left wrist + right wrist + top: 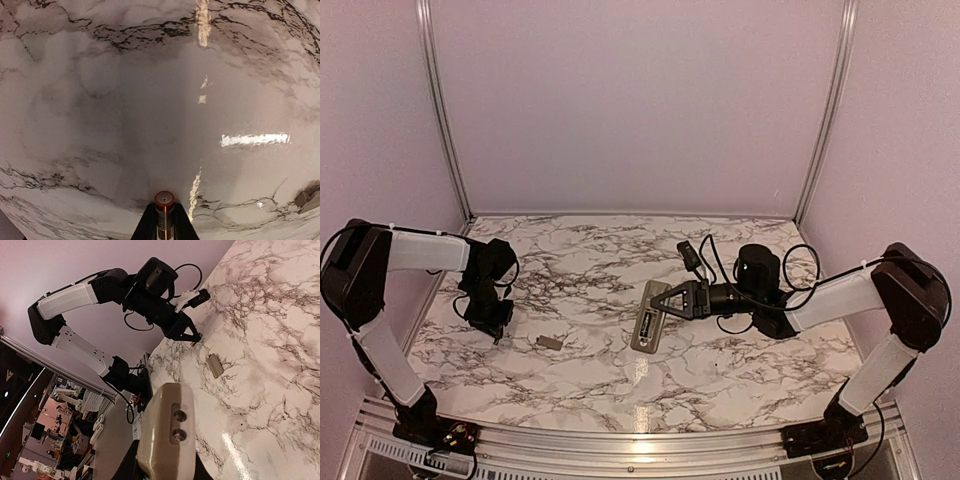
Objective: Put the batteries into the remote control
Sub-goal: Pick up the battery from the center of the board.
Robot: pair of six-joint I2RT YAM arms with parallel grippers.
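Note:
My left gripper hovers over the left side of the marble table and is shut on a battery, a slim cylinder with a copper end and an orange stripe, pinched between the dark fingers. My right gripper is shut on the far end of the remote control, which lies mid-table with its grey-beige back and dark recess facing up. The right wrist view shows the remote's end face with two small round holes, held between the fingers. No other battery is visible.
A small flat grey-beige piece lies on the table between the two grippers; it also shows in the right wrist view. The left arm shows beyond it. Walls and metal posts enclose the back and sides.

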